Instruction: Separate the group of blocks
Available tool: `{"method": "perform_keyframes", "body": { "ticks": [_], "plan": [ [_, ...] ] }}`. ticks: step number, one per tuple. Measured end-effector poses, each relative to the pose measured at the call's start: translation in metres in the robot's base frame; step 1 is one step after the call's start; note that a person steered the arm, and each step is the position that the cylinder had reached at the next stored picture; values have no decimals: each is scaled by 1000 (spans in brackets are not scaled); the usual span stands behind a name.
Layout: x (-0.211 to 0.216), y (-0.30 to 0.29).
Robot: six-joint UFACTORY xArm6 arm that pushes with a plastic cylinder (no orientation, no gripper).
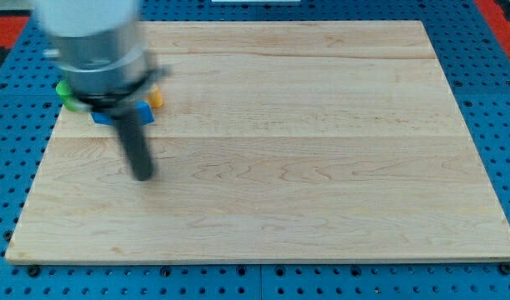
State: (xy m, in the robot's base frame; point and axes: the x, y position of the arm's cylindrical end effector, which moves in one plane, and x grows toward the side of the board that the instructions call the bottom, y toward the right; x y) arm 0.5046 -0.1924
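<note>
A small group of blocks sits near the board's left edge, partly hidden behind my arm. A green block (68, 93) is at the far left, a blue block (105, 116) lies below the arm's body, and a yellow-orange block (156, 97) is on the right. Their shapes cannot be made out. The dark rod hangs down from the blurred grey arm body (92, 42). My tip (143, 175) moves over the wood below the group, apart from the blocks.
The wooden board (305, 150) lies on a blue perforated table (497, 100). The board's left edge runs close to the green block. Red areas show at the view's top corners.
</note>
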Motion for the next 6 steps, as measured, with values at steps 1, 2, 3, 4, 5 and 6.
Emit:
{"method": "perform_keyframes", "body": {
  "ticks": [1, 2, 3, 4, 5, 6],
  "plan": [
    [-9, -108],
    [-15, -113],
    [-63, -112],
    [-116, -112],
    [-146, -102],
    [-173, -66]
  ]
}}
